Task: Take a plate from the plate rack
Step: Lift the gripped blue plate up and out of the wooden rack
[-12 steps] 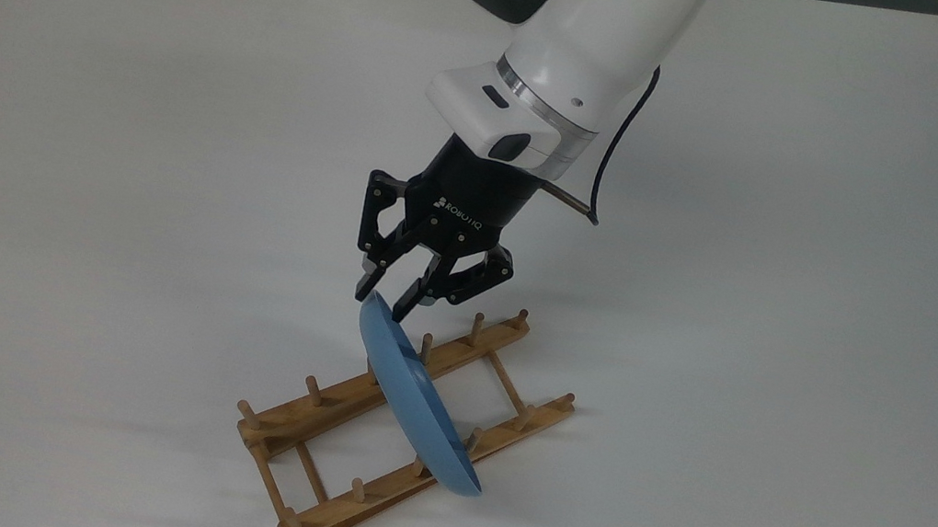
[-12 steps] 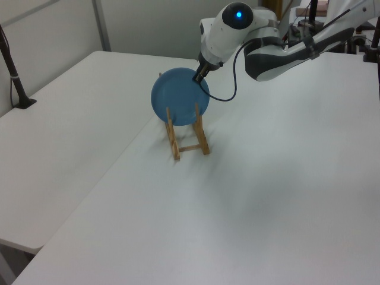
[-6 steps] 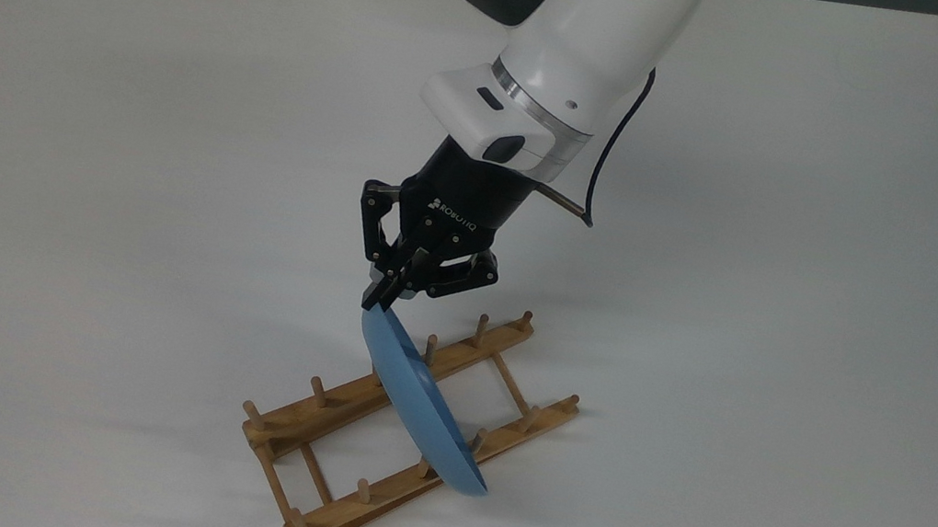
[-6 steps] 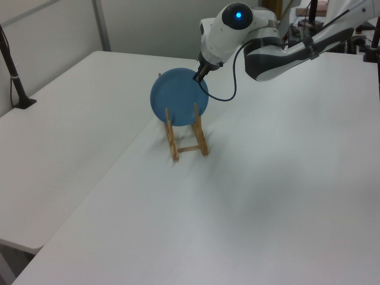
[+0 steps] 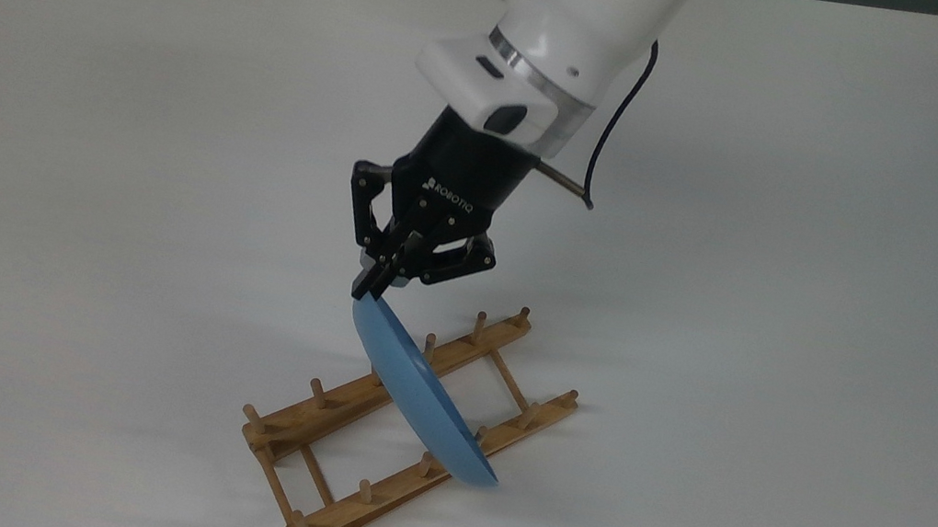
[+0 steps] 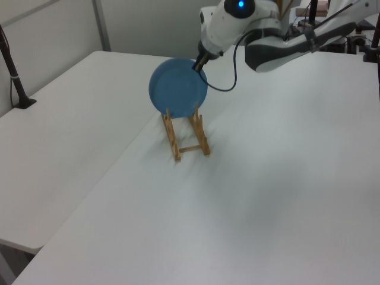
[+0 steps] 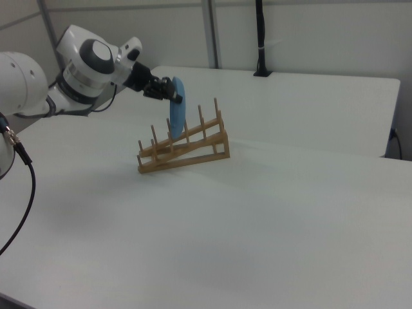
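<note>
The white surface (image 5: 77, 149) carries one item, the plate rack (image 5: 407, 426), a light-brown wooden frame of two rails with upright pegs, lying diagonally in the top view and close to the surface's lower edge. In the right view the plate rack (image 7: 183, 149) stands with its right end raised. Its position is unchanged from half a second ago.

My arm (image 5: 560, 26) reaches down from the top view's upper edge, and a black cable (image 5: 613, 136) hangs along its right side in the top view. It has risen since the earlier frames; in the left view my arm (image 6: 237, 18) now sits higher against the background than a second ago.

The plate (image 5: 417, 395), blue and on edge, is tilted across the rack. In the left view the plate (image 6: 177, 89) shows its round face, and its lower edge now sits at peg height between the two rails, higher than before. In the right view the plate (image 7: 176, 106) appears edge-on among the pegs, with its lower part behind them. I cannot tell whether it still touches the rack.

My fingers (image 5: 379, 273) are clamped on the plate's upper rim, closed together where a second ago they stood apart. The gripper (image 5: 372, 289) meets the rim to the right of the plate's highest point in the left view.
</note>
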